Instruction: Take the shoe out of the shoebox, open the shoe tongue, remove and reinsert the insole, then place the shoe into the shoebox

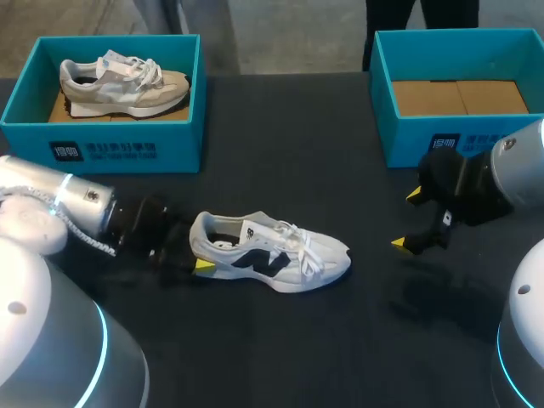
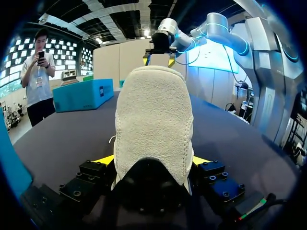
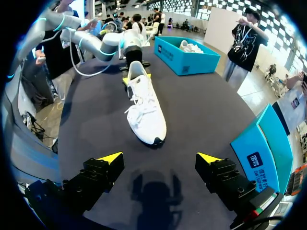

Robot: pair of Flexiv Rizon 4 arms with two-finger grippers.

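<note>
One shoe (image 1: 272,255) on dark table (image 1: 340,348), heel seemingly in left gripper (image 1: 197,252)

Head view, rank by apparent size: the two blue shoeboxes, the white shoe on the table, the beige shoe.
1. left shoebox and right shoebox: look alike, and the right one is cut off by the view's edge.
2. white shoe.
3. beige shoe, though it lies farther from the camera.

Printed marks in my view.
The left shoebox (image 1: 25,127) and the right shoebox (image 1: 399,146) each carry a dark label (image 1: 102,151) on the front wall, too small to read. The shoe (image 1: 327,257) bears a dark side emblem (image 1: 257,263).
</note>
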